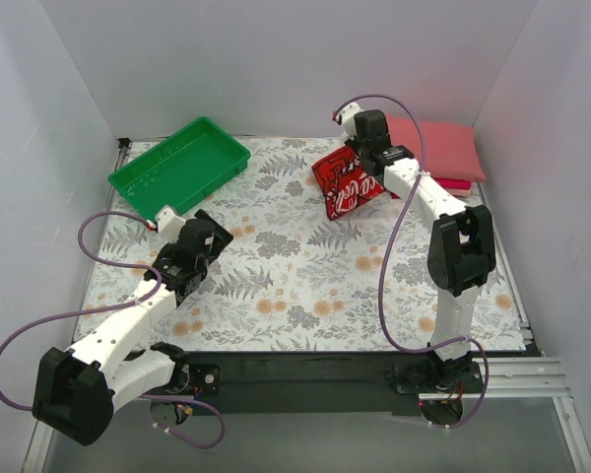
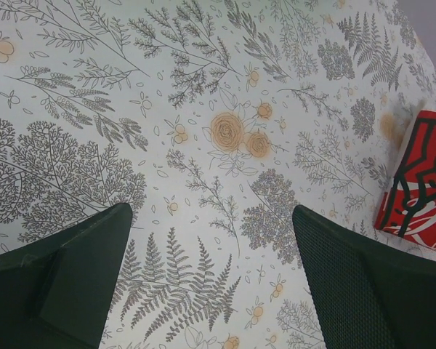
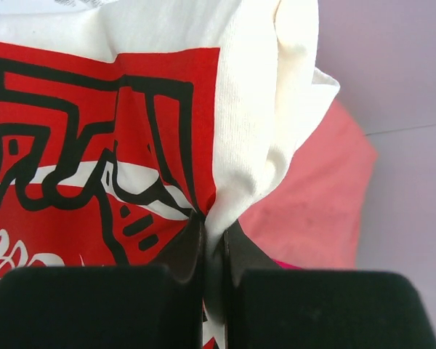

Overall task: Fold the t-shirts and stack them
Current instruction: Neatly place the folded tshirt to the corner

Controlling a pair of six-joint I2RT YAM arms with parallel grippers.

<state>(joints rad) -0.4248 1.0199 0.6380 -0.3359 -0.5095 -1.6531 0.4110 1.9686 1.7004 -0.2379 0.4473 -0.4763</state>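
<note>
The white t-shirt with the red Coca-Cola print [image 1: 343,187] is folded small and hangs at the back right of the table, lifted by one edge. My right gripper [image 1: 366,150] is shut on its white edge [image 3: 232,196], fingers pinched tight on the cloth [image 3: 214,240]. Just behind and right lies the stack of folded shirts, salmon-pink [image 1: 435,148] on top with a red one [image 1: 455,183] under it; the pink one also shows in the right wrist view [image 3: 312,203]. My left gripper [image 1: 205,264] is open and empty over the patterned table [image 2: 218,240]; the printed shirt shows at its right edge [image 2: 418,189].
A green plastic tray [image 1: 179,166] stands at the back left. White walls close the table on three sides. The floral tablecloth [image 1: 295,266] covers the middle. A purple cable loops beside each arm.
</note>
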